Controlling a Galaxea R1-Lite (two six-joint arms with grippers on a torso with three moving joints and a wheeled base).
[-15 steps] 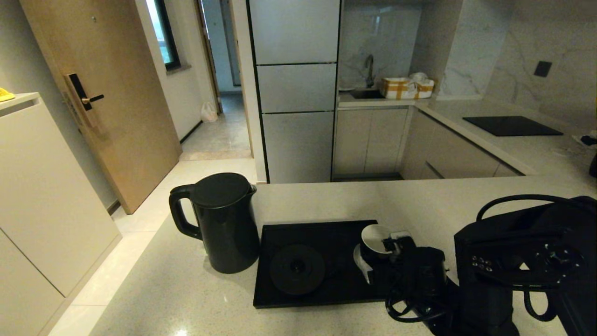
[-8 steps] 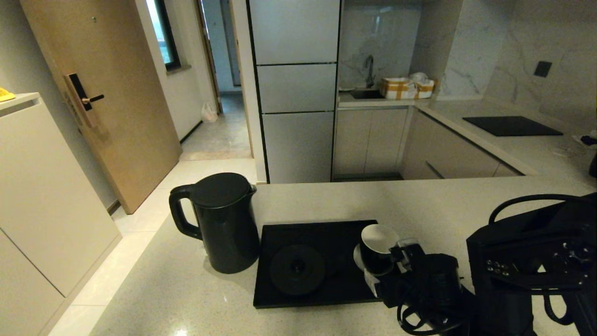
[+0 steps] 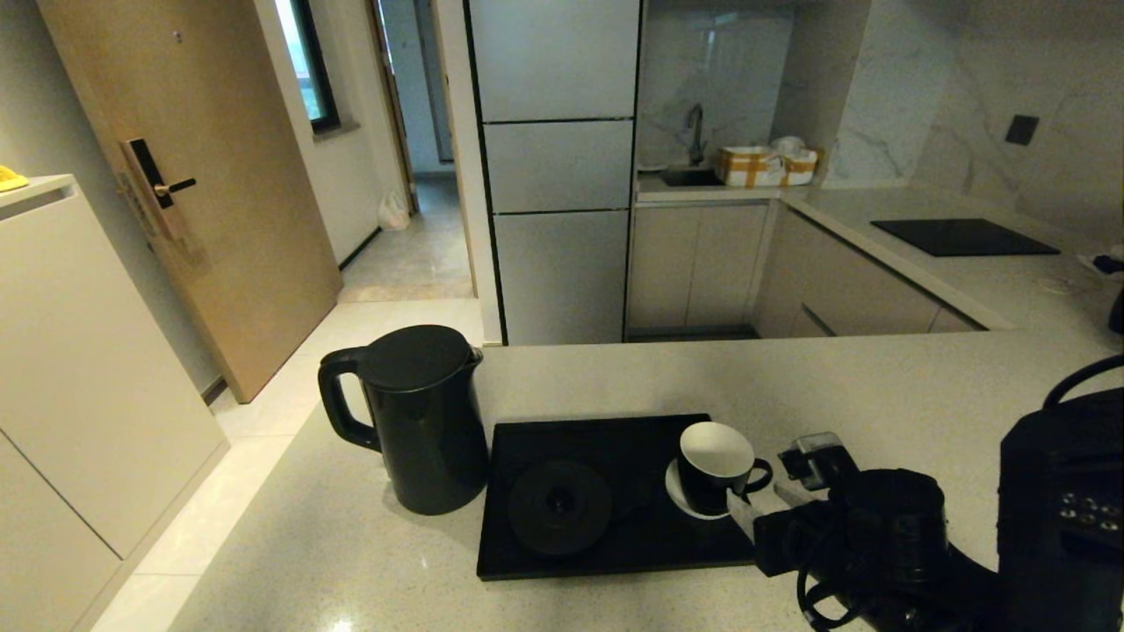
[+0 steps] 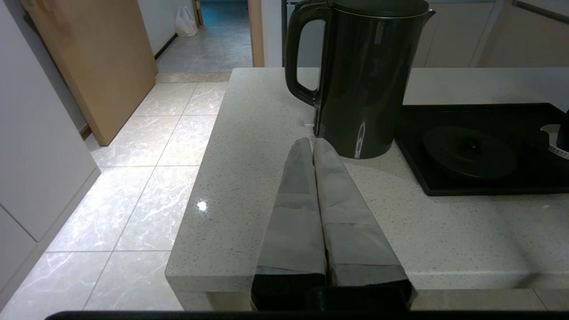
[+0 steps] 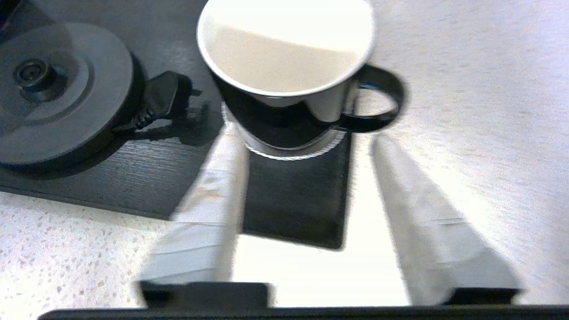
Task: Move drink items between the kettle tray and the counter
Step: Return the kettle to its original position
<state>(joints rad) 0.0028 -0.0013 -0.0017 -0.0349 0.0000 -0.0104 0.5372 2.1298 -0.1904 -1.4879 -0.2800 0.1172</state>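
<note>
The cup (image 3: 713,467) sits on its saucer (image 3: 680,491) at the tray's (image 3: 615,439) right end. The right gripper (image 3: 762,500), fingers wide and empty, hovers just beside it. The kettle (image 3: 421,417) stands on the counter (image 3: 878,386), off its base (image 3: 559,506); the left gripper's (image 4: 312,144) fingers are closed near it.

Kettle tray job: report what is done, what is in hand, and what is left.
Done, apparently: the cup stands on its saucer at the tray's right end. In hand: nothing; the right gripper is open beside the cup, off it, and the left gripper is shut, empty, near the kettle. Left: the kettle stands on the counter, off the tray, and its round base is bare.
</note>
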